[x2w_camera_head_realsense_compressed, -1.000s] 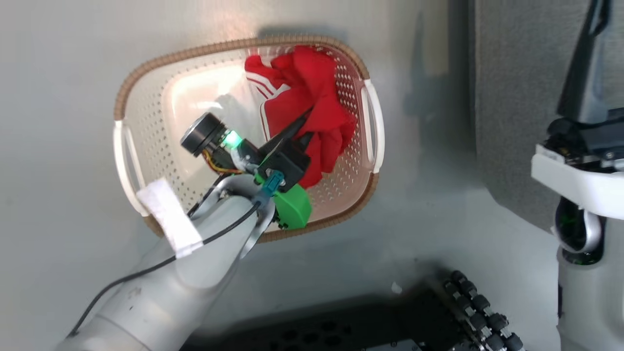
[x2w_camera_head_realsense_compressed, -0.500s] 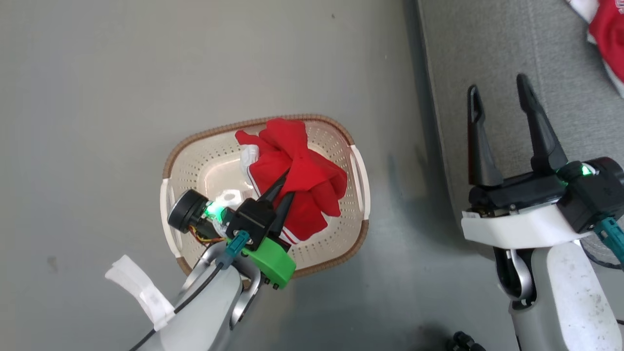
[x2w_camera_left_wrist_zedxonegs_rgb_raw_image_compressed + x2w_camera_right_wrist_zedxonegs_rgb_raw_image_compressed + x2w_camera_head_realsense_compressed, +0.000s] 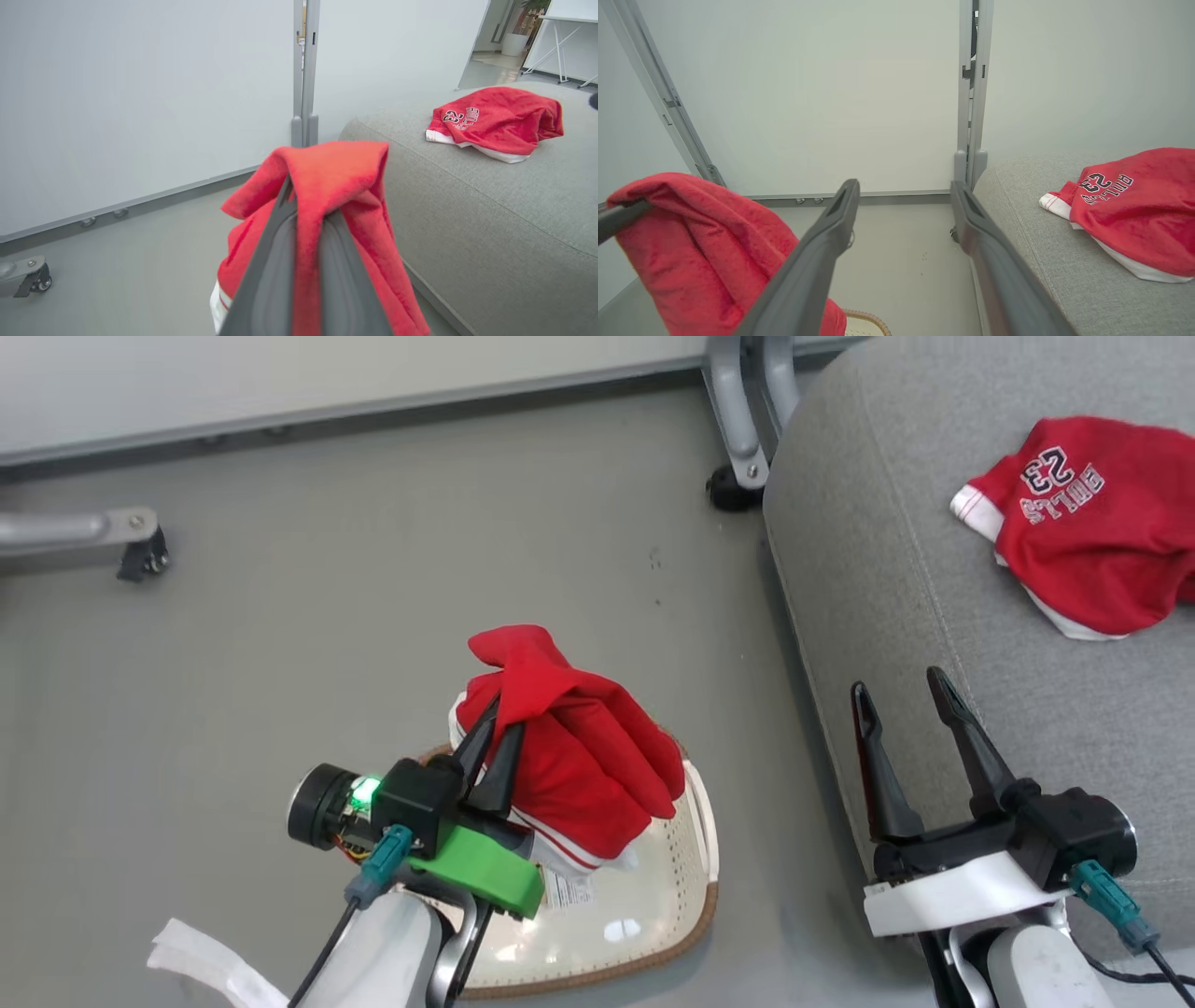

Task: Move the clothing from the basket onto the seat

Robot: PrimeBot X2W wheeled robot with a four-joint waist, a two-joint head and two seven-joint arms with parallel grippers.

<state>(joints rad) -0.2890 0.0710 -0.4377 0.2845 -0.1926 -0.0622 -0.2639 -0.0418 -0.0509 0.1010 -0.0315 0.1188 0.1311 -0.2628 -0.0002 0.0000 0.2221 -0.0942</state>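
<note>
My left gripper (image 3: 499, 723) is shut on the red garment with white stripes (image 3: 579, 775), which hangs in a bunch above the cream basket (image 3: 653, 915) on the floor. In the left wrist view this garment (image 3: 336, 177) drapes over both fingers of the left gripper (image 3: 306, 196). The other red garment, with "23" and white trim (image 3: 1083, 523), lies on the grey seat (image 3: 887, 597) at the right. My right gripper (image 3: 896, 683) stands open by the seat's near edge with nothing between its fingers. The right wrist view shows the right gripper (image 3: 903, 186), the held garment (image 3: 705, 233) and the "23" garment (image 3: 1134, 205).
A pale wall panel on grey metal legs (image 3: 738, 429) runs behind the seat's corner. Another wheeled leg (image 3: 131, 541) stands at the far left. Grey floor (image 3: 373, 616) lies between the basket and the wall.
The left gripper has lifted the striped garment up out of the basket. The head camera has tilted up, bringing the seat and wall into view. The right gripper stays open.
</note>
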